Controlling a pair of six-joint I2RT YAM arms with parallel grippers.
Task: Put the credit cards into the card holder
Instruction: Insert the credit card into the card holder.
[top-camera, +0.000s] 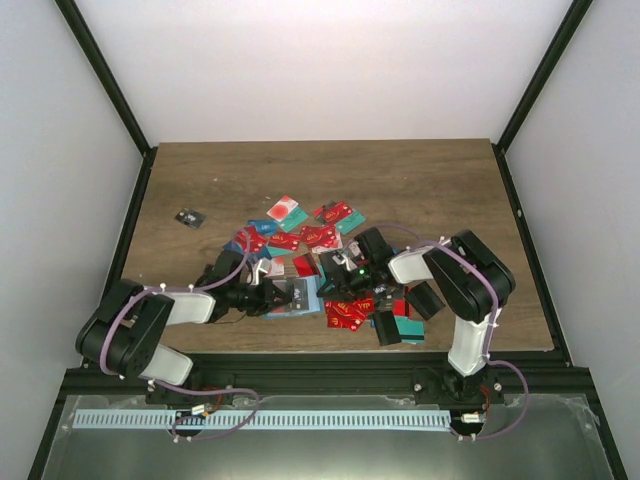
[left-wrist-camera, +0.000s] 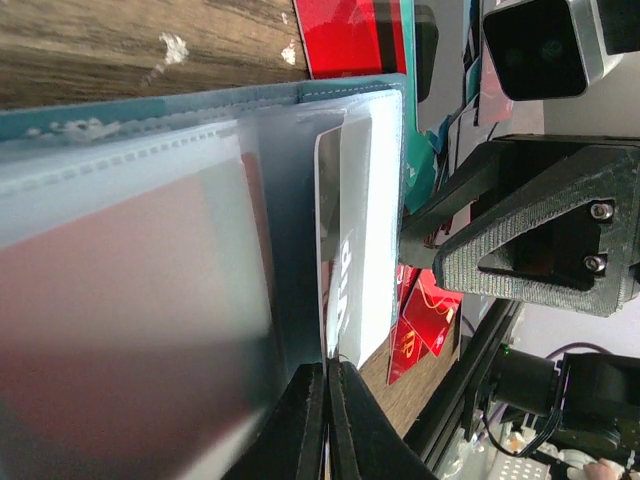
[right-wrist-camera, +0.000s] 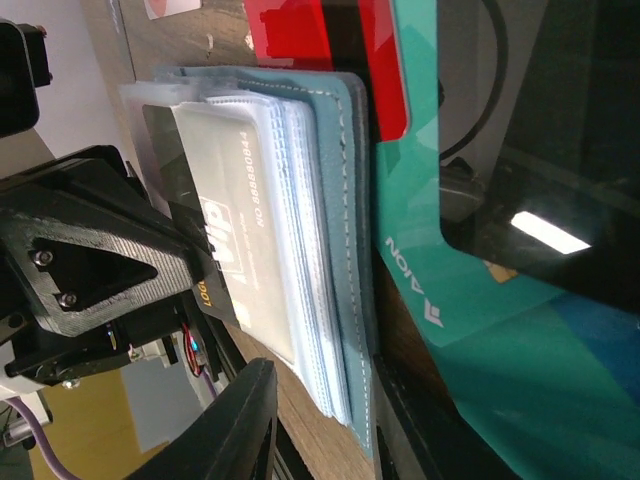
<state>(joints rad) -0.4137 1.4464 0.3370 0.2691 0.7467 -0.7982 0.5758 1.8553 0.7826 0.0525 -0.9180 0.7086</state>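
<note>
Left arm (top-camera: 150, 325), 7 o'clock of the top view — black joint housings, white link shells, lavender cable looped alongside. Right arm (top-camera: 470, 290), 4 o'clock — same build and cable, green light (top-camera: 347, 268) at the wrist. Left gripper (left-wrist-camera: 326, 420): black tapered fingers. Right gripper (left-wrist-camera: 420, 240): black layered-print body, triangular cut-out, two silver screws (left-wrist-camera: 600, 211); grey camera block (left-wrist-camera: 545, 45) at its 12 o'clock.

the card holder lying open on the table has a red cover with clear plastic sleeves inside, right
Not quite: the card holder has a teal-blue cover, not red. The red things beside it are loose credit cards. The right wrist view shows the stitched teal cover under the clear plastic sleeves.
</note>
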